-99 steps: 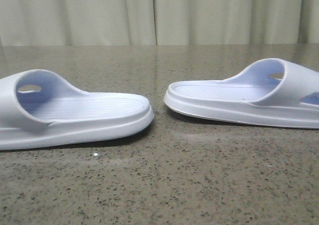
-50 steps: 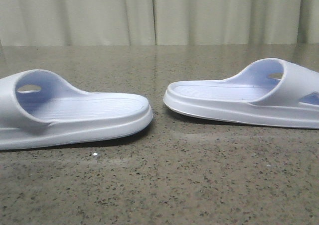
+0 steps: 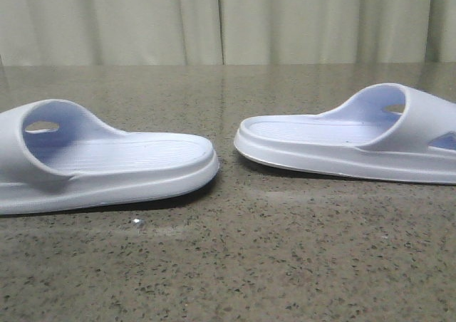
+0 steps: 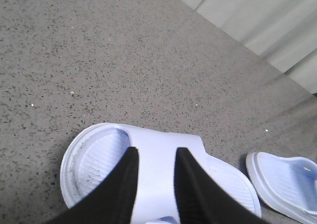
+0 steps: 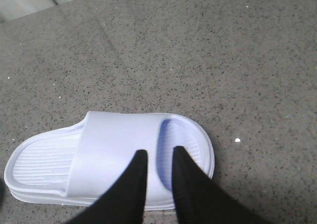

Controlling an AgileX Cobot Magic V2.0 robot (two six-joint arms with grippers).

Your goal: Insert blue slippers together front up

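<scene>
Speckled stone table, pale pleated curtain behind.

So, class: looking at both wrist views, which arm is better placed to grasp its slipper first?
Neither clearly. The left gripper hovers over the left slipper strap; the right gripper hovers over the right slipper strap edge. Both look slightly open. Slight edge: left, being more centred.

Perhaps a lab: speckled stone table, pale curtain backdrop.
</scene>
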